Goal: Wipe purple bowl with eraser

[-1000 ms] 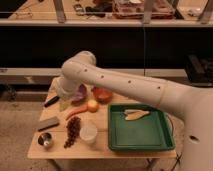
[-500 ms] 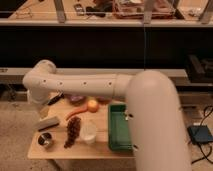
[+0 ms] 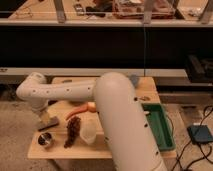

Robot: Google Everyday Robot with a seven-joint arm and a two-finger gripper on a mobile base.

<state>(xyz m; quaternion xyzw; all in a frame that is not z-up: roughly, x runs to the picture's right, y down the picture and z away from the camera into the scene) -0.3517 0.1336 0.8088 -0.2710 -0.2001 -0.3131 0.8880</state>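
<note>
Camera view: a low wooden table [image 3: 60, 150] is seen from the front, with much of its top covered by the robot's thick white arm [image 3: 117, 120], which sweeps from the lower right across to the table's left end. There the arm bends downward and the gripper [image 3: 47, 118] is held directly over the eraser [image 3: 48, 126], a flat dark block lying on the wood near the left edge. The jaws are spread wide and nothing is gripped; whether the fingertips touch the eraser cannot be told. Just in front of the eraser a small steel cup [image 3: 45, 140] is set, beside it a bunch of dark grapes [image 3: 73, 132], then a small white cup [image 3: 89, 134]. An orange, carrot-like item [image 3: 80, 109] is partly shown under the arm, and a green tray [image 3: 165, 131] is placed at the right end. The purple bowl is not seen anywhere; it is judged to be hidden behind the arm. The task is judged to be at its very start: the eraser has not been picked up, and no wiping has been done. Left to be done are the grasp, the lift, the carry to the bowl and the wiping itself.
</note>
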